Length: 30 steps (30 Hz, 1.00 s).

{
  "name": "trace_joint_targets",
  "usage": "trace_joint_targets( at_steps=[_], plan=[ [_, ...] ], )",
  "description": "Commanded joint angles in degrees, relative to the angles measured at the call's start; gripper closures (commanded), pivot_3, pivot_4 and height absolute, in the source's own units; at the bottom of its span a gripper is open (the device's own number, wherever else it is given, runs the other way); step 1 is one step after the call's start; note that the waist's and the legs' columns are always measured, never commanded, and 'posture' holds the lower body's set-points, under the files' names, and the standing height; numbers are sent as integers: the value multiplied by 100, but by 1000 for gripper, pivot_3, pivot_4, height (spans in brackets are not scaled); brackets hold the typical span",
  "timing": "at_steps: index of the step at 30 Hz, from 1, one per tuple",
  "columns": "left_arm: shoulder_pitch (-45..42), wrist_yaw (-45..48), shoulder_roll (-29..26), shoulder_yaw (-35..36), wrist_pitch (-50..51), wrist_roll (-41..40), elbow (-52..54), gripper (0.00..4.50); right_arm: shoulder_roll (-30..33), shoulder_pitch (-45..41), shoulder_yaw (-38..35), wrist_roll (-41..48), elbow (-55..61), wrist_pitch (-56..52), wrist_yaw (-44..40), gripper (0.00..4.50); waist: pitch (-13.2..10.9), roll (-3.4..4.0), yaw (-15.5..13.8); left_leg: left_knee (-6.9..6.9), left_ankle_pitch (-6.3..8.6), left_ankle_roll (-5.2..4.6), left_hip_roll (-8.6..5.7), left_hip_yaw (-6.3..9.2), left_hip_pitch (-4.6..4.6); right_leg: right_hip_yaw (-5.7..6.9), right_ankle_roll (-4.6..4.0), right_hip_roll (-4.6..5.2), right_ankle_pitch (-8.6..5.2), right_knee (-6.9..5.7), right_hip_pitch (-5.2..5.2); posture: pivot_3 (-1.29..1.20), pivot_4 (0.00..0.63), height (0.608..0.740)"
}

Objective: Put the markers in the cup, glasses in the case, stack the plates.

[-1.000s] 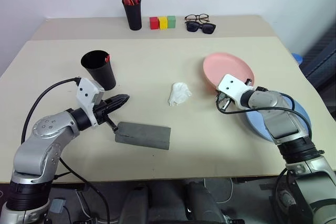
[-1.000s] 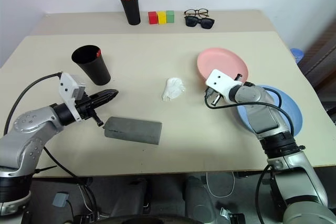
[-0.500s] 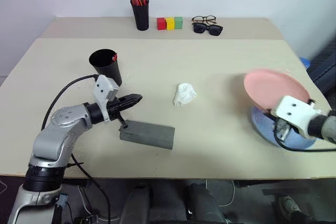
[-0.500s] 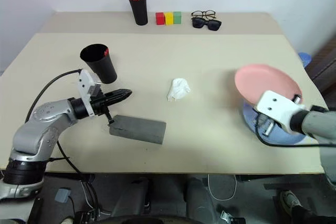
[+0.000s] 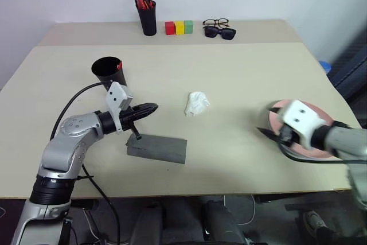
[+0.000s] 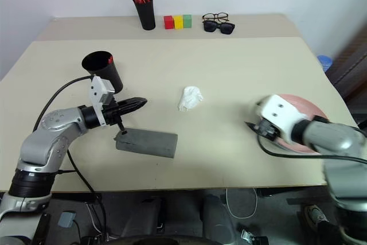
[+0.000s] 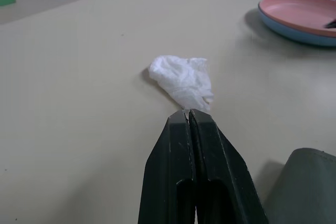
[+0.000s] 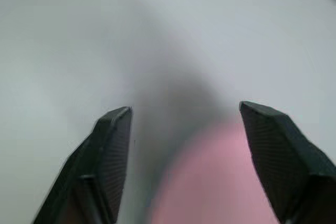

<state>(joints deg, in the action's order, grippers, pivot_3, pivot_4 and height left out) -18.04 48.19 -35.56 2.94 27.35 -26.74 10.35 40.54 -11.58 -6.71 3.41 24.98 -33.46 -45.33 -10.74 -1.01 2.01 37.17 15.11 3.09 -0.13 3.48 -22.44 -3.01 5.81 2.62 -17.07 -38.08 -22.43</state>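
The right gripper (image 8: 184, 166) is being held with its fingers (image 8: 107, 161) spread wide and nothing between them, at the 9 o'clock edge of the pink plate (image 6: 307, 113). That plate is lying stacked on the blue plate (image 7: 294, 29), whose rim is showing beneath it in the left wrist view, at about 3 o'clock on the table (image 5: 241, 67).

The left gripper (image 5: 150, 108) is being held clenched on nothing, its tips pressed together and pointed toward a crumpled white tissue (image 5: 195, 103), which is lying near the table's middle. The grey case (image 5: 157, 148) is lying closed just at 5 o'clock of this gripper, apart from its tips. The black cup (image 5: 109, 74) is standing upright at 10 o'clock of the gripper, with something red showing at its rim; whether that is a marker cannot be told.

At 12 o'clock, along the far edge, a slim black pot (image 5: 147, 20) with red and orange pens is standing. Red, yellow and green blocks (image 5: 179, 27) are lined up at its 3 o'clock. The wire glasses (image 5: 214, 22) are lying further toward 3 o'clock, touching dark sunglasses (image 5: 221, 31).
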Motion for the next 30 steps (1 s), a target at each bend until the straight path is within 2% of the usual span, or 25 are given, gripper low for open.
trace_joint_targets(
  at_steps=[1,4,6,10,14,17,22,23,27,30],
  plan=[
    [47,-96,-86,240,-62,-4,223,4500,-783,-775,531,-20,-638,-414,697,1142,0,0,5,1,0,0,0,2,0,0,0,1,0,1,1,0,150,740],
    [186,-217,-156,449,-25,-44,341,4500,-1746,-1574,794,5,-1773,-771,1305,1142,1,0,15,2,0,0,-1,2,-5,0,0,8,0,1,-4,0,150,740],
    [297,-278,-198,580,12,-71,430,4500,-2139,-1926,820,29,-2410,-755,1554,1142,0,0,6,-1,0,0,-1,2,-6,0,0,10,0,-1,-9,0,150,740],
    [539,-340,-291,783,84,-122,601,4500,-2536,-2416,936,52,-3384,-563,1692,1142,-1,3,-1,-5,0,0,-2,1,-10,0,0,15,0,-1,-14,0,150,740],
    [701,-383,-336,899,119,-145,719,4500,-2667,-2699,1082,-11,-4001,-294,1721,1142,-1,3,35,-6,0,0,-4,-1,-9,1,0,11,0,-3,-16,0,150,740],
    [793,-436,-346,977,159,-182,825,4500,-2631,-2773,1272,-96,-4165,-61,1631,1902,-1,3,53,-6,0,0,-3,-2,-9,0,0,9,0,-3,-17,0,150,740],
    [861,-492,-341,1003,193,-199,886,4500,-2537,-2713,1389,-98,-3944,145,1484,4230,-1,4,53,-7,0,0,-2,-2,-8,0,0,8,0,-5,-19,0,150,740],
    [859,-501,-335,998,200,-202,891,4500,-2496,-2697,1391,-117,-3873,146,1491,4456,-1,4,52,-7,0,-1,-2,-2,-8,0,0,9,0,-5,-19,0,150,740],
    [805,-514,-290,915,215,-195,885,4500,-2146,-2580,1267,-204,-3260,16,1571,4456,-2,5,32,-7,1,-1,-3,-2,-9,0,0,10,0,-4,-19,0,150,740],
    [689,-546,-174,809,262,-258,933,4500,-1456,-2308,769,-52,-2063,-598,1470,4456,-4,8,-14,-6,1,-1,-2,1,-16,0,1,17,0,-3,-21,0,150,740]
  ],
)
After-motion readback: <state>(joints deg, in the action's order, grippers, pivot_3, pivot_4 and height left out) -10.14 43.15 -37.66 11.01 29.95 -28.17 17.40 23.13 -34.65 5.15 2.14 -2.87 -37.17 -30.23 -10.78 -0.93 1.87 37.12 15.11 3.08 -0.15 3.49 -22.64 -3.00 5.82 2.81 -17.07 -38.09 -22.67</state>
